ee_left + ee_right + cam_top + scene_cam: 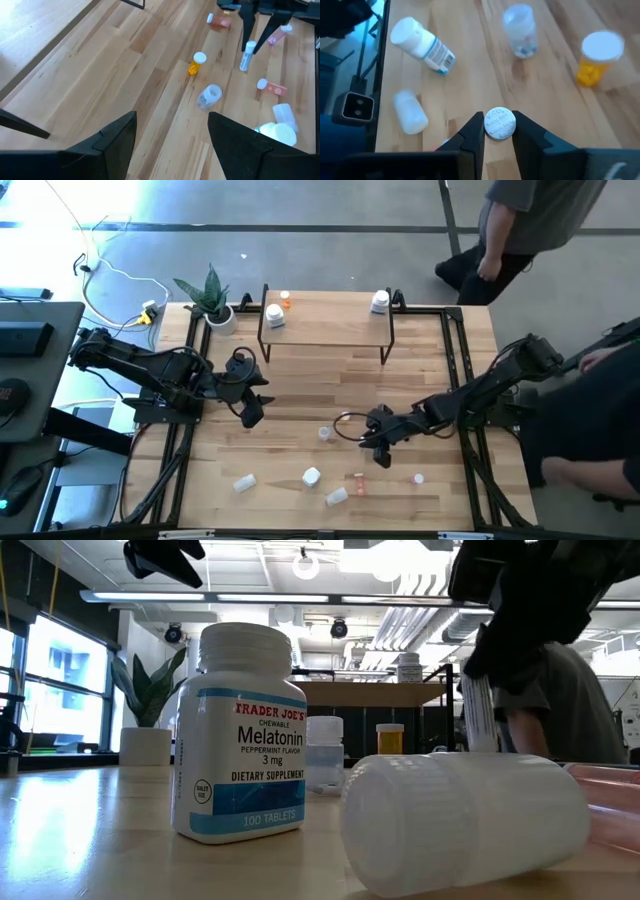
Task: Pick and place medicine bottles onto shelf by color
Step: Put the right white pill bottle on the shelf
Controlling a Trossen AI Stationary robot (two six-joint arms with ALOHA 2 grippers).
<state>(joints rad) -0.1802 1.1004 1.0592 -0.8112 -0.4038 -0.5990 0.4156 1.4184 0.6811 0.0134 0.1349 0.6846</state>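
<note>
My right gripper hovers over the middle right of the table, shut on a small pale bottle with a white cap. Loose medicine bottles lie around it: a clear one, white ones, and a pinkish one. The shelf stands at the far edge on black legs and carries a white bottle, an orange one and another white one. My left gripper waits open above the table's left part, touching nothing. My right gripper pinches the bottle's white cap between its two fingers, one on each side of the round cap. The fingers slant down from the table's right side. The pale body hangs below the fingertips, cap end toward the wrist. Whether its lower end is clear of the table, I cannot tell.
A potted plant stands at the shelf's left end. One person stands beyond the far right corner and another is at the right edge. Bare wood lies between the shelf and the loose bottles.
</note>
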